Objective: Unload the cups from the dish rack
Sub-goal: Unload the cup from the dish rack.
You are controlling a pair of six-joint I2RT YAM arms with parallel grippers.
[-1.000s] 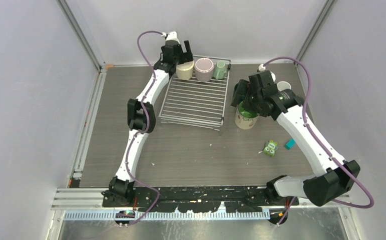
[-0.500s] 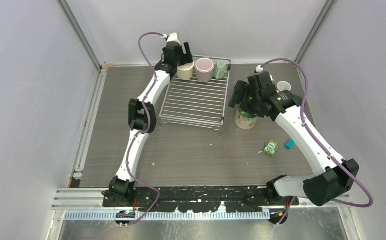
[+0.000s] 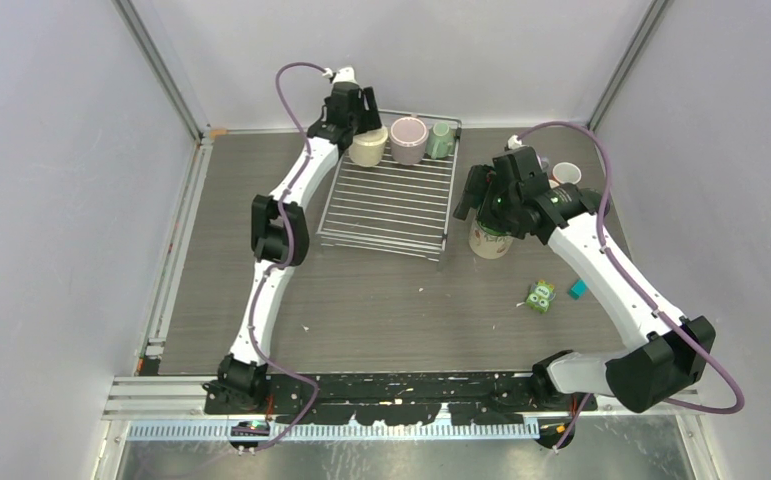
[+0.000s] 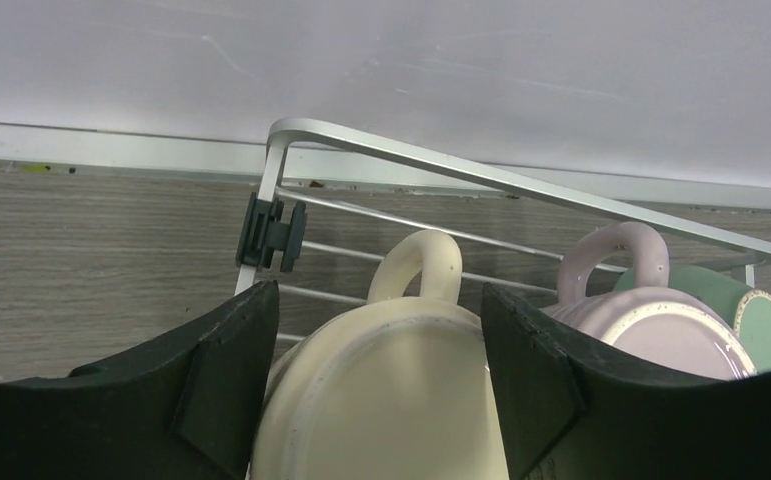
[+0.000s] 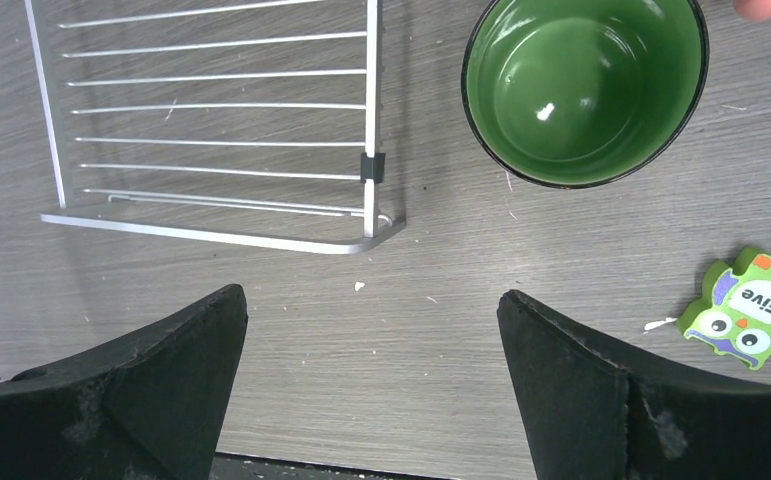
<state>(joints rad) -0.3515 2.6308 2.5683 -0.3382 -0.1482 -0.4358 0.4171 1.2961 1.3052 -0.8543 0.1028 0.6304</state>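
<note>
Three cups stand along the upper edge of the dish rack [image 3: 391,205], in the upper centre of the top view: a cream mug [image 4: 391,400], a mauve mug [image 4: 661,335] and a pale green mug [image 4: 751,310]. The left gripper [image 4: 376,310] is spread wide, with one finger on each side of the cream mug. To the right of the rack a green-lined mug [image 5: 586,90] stands on the table [image 3: 381,300]. The right gripper [image 5: 371,310] hangs above it, spread wide and empty, near an owl block [image 5: 751,310].
</note>
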